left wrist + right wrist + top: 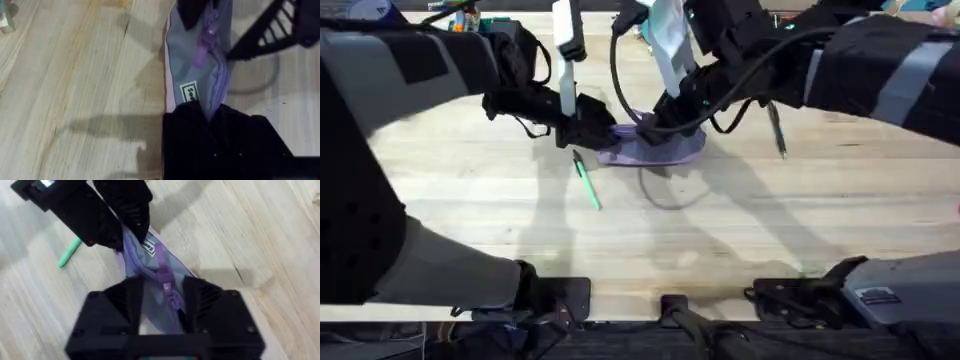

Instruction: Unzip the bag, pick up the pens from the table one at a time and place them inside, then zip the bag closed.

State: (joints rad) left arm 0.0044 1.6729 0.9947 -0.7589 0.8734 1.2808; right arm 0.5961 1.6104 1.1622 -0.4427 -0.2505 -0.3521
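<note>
The lilac bag lies mid-table, its zipper running lengthwise. My left gripper is shut on the bag's left end; in the left wrist view the fingers pinch the fabric beside a small label. My right gripper comes down on the bag's top from the right. In the right wrist view the right gripper straddles the zipper line, closing on the purple zipper pull. A green pen lies on the table in front of the bag's left end. A darker pen lies right of the bag.
The shadow of a cable loop falls on the wood just in front of the bag. Coloured clutter sits along the far edge. The near half of the tabletop is bare wood.
</note>
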